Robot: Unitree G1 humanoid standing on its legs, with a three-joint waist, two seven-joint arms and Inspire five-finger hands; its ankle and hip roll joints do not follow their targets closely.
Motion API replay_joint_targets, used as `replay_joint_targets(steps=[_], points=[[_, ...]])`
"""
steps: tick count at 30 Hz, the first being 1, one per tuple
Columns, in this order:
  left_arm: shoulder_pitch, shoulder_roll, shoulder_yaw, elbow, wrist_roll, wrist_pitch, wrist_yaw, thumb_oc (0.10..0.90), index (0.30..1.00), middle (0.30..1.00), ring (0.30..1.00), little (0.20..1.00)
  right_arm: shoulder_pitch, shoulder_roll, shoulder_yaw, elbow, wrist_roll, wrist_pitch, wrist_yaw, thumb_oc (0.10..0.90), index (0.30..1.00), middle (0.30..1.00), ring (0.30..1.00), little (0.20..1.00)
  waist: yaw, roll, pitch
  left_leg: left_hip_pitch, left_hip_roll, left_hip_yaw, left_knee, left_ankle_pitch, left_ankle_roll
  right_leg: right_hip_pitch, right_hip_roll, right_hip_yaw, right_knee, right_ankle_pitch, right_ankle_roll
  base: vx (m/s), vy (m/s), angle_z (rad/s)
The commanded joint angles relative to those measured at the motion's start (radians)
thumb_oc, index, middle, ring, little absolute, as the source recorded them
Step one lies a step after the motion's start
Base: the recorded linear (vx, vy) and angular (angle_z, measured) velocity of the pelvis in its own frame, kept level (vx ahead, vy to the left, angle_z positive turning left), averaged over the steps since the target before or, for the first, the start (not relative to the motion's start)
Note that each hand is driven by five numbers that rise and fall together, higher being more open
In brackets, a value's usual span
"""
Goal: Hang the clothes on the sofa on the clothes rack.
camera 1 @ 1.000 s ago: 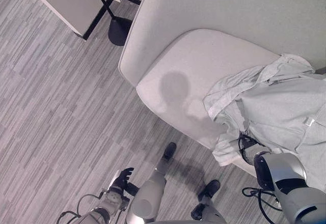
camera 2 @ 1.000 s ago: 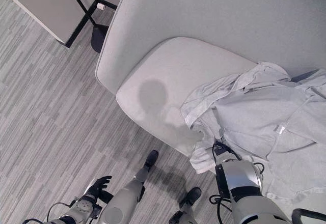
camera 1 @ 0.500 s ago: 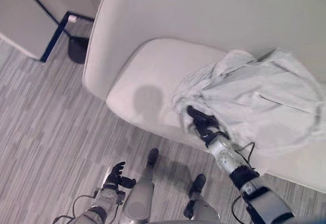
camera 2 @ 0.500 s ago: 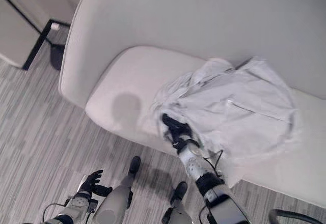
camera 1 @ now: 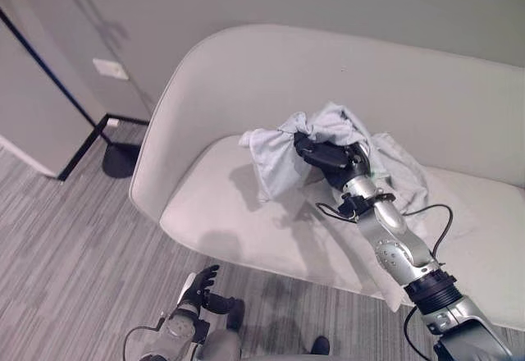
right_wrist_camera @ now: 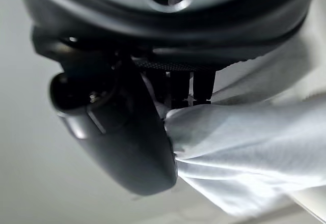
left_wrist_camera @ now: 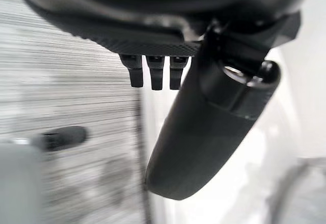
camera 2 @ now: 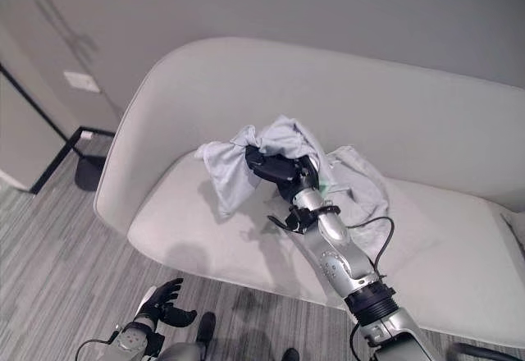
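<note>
— So, how far along is it?

— Early, I'd say. The right hand (camera 1: 326, 154) has its dark fingers curled round a bunch of the shirt (camera 1: 279, 157) and holds it up over the sofa (camera 1: 221, 82) seat — one end droops from the fist, and the rest trails down behind the arm onto the cushion. That's the pick-up about done. Carrying it off and getting it on a rack is all left.

— Is the rack close?

— I can't say. There's a black round base (camera 1: 121, 160) with a thin pole on the floor past the sofa's left end, by the wall; it might be the rack, I wouldn't swear to it.

— And the other hand?

— The left hand (camera 1: 199, 287) hangs low over the floor (camera 1: 57, 254), fingers loosely spread, holding nothing.

— What's the cloth like?

— Pale grey-white, thin and limp, creased hard where the fist gathers it. It will sag and swing, I'd guess. The sofa is a smooth light fabric, rounded tub back, plump seat. The floor is grey, streaked in planks.
</note>
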Motion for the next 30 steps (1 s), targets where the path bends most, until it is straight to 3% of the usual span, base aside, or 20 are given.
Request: replay_joint_targets(steps=[1,3,10,19,30], points=[[-0.042,0.05,-0.036,-0.079,-0.075,-0.045,-0.005,0.8,0.9,0.9,0.9,0.9,-0.228,-0.013,-0.052,-0.085,-0.002,-0.144,-0.034,0.4,0.3,0.3,0.3,0.3,0.006,-0.031,-0.104,0.004,0.034,-0.062,0.004,-0.086,-0.005,0.056,-0.071,-0.047,0.01,0.009,0.047,0.02,0.023,-0.11],[-0.039,0.074,-0.024,-0.209,-0.125,-0.044,-0.002,0.8,0.9,0.9,0.9,0.9,-0.343,-0.069,-0.064,-0.071,0.044,-0.155,-0.061,0.4,0.3,0.3,0.3,0.3,-0.001,-0.04,-0.121,0.027,0.033,-0.058,0.004,-0.091,-0.003,0.074,-0.071,-0.041,0.01,0.009,0.046,0.01,0.016,-0.03],[-0.07,0.095,0.037,-0.433,-0.112,-0.064,0.084,0.8,0.9,0.9,0.9,0.9,-0.555,-0.154,-0.051,-0.006,0.121,-0.181,-0.12,0.4,0.3,0.3,0.3,0.3,-0.017,-0.067,-0.142,0.066,0.031,-0.053,0.004,-0.111,-0.001,0.102,-0.073,-0.031,0.01,0.008,0.045,0.01,0.006,-0.03],[-0.126,0.098,0.056,-0.479,-0.052,-0.117,0.213,0.8,0.9,0.9,0.9,0.9,-0.771,-0.147,0.01,0.096,0.133,-0.226,-0.195,0.4,0.3,0.3,0.3,0.3,-0.026,-0.098,-0.152,0.096,0.021,-0.038,0.004,-0.127,0.003,0.112,-0.082,-0.013,0.01,0.022,0.051,0.0,0.014,-0.07],[-0.212,0.218,0.122,-0.55,0.177,-0.138,0.456,0.8,0.9,0.9,0.9,0.9,-1.158,-0.117,0.112,0.412,0.211,-0.295,-0.286,0.4,0.3,0.3,0.3,0.3,-0.012,-0.135,-0.174,0.107,0.016,-0.034,0.004,-0.146,0.004,0.109,-0.087,-0.002,0.01,0.036,0.06,0.0,0.002,-0.02]])
